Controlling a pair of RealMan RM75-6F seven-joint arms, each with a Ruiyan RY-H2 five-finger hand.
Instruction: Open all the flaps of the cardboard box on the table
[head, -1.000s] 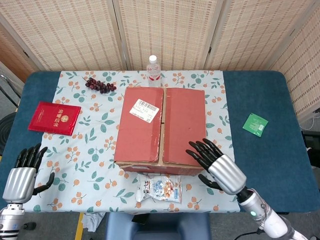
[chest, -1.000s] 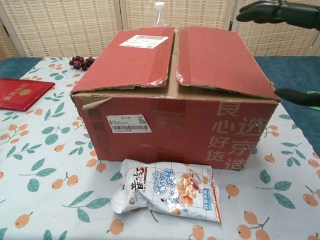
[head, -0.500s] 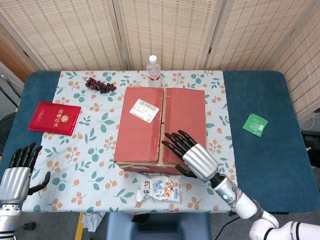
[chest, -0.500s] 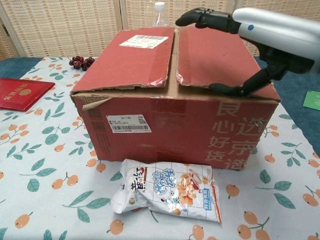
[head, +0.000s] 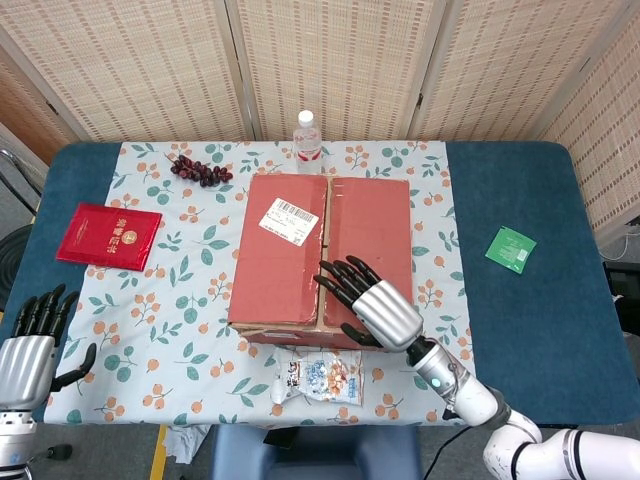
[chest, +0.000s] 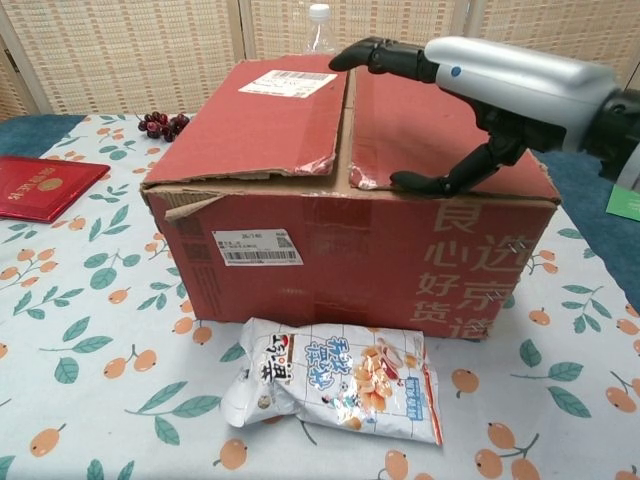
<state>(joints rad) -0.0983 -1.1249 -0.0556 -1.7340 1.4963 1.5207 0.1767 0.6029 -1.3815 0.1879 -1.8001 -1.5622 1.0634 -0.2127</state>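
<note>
My right hand over the closed box

My right hand (head: 372, 303) spreads empty above the cardboard box (head: 290, 260) by its centre seam; my left hand (head: 28, 345) hangs open, over the surface's front left corner.

Woven cane screen panels (head: 330, 60) in pale frames stand behind. The surface (head: 520, 320) is dark blue, under a fruit-print cloth (head: 190, 300).

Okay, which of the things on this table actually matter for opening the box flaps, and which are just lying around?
For the job:
cardboard box
right hand
left hand

Lying about:
water bottle
grapes
red booklet
snack bag
green packet
</note>
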